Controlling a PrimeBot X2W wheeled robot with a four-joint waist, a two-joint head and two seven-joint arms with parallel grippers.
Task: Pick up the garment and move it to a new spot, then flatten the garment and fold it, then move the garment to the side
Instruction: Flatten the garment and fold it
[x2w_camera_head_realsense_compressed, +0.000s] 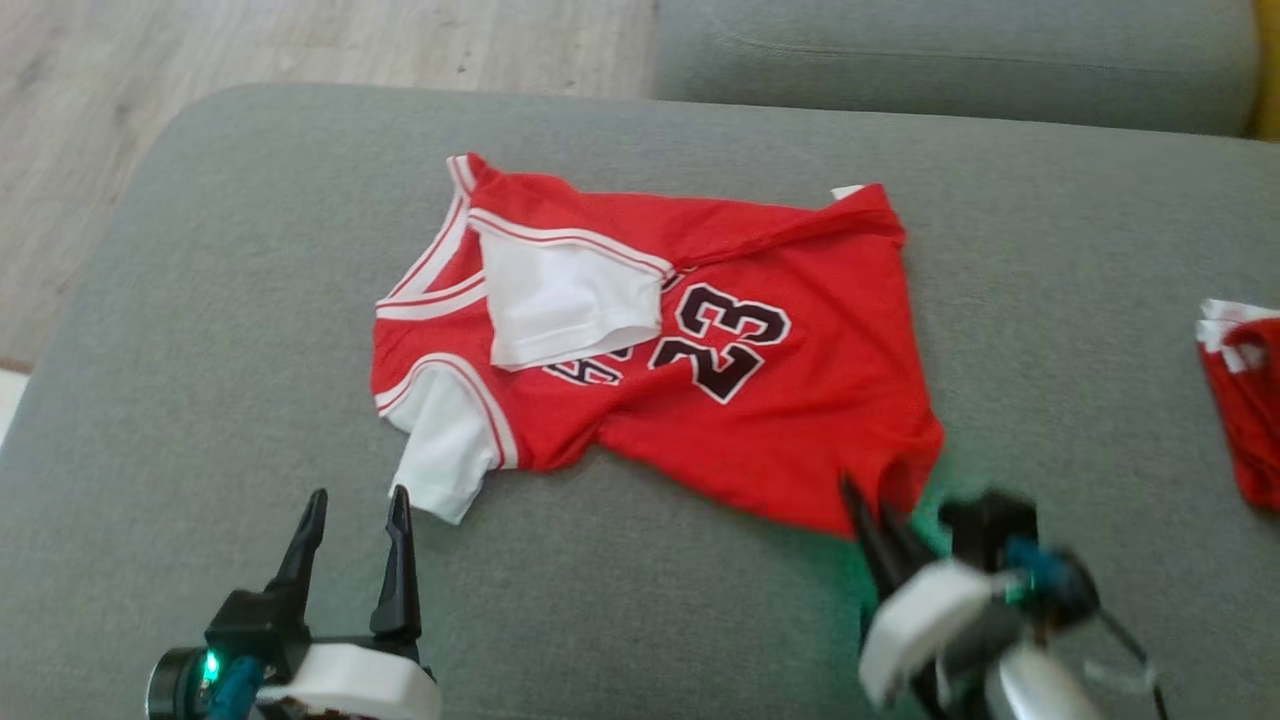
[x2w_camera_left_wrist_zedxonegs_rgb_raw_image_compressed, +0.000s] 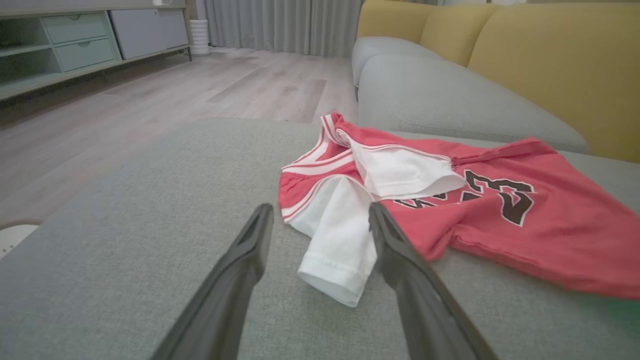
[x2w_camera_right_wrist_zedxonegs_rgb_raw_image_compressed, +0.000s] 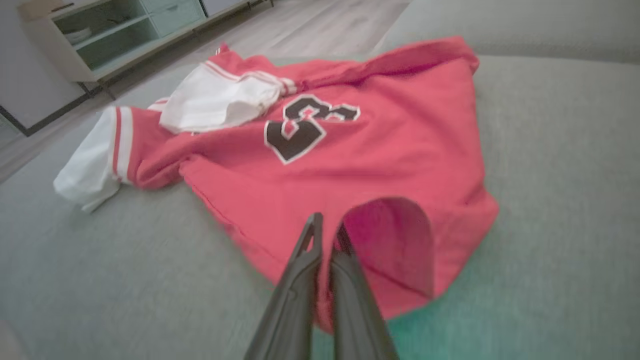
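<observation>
Right wrist view: right gripper (x2w_camera_right_wrist_zedxonegs_rgb_raw_image_compressed: 329, 226) is pinching the soft red jersey (x2w_camera_right_wrist_zedxonegs_rgb_raw_image_compressed: 360, 150) at its rumpled hem; left gripper (x2w_camera_head_realsense_compressed: 359, 497) is hovering with fingers spread.

I see a grey sofa seat (x2w_camera_head_realsense_compressed: 200, 400), yellow back cushions (x2w_camera_left_wrist_zedxonegs_rgb_raw_image_compressed: 550, 65), pale wood floor (x2w_camera_left_wrist_zedxonegs_rgb_raw_image_compressed: 150, 110), a low cabinet (x2w_camera_left_wrist_zedxonegs_rgb_raw_image_compressed: 75, 45) and grey curtains (x2w_camera_left_wrist_zedxonegs_rgb_raw_image_compressed: 285, 25).

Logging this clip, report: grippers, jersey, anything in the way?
Right gripper jaws shut on hem of red number 23 jersey. Left gripper open, short of white sleeve. Another red garment lies apart, not blocking.
</observation>
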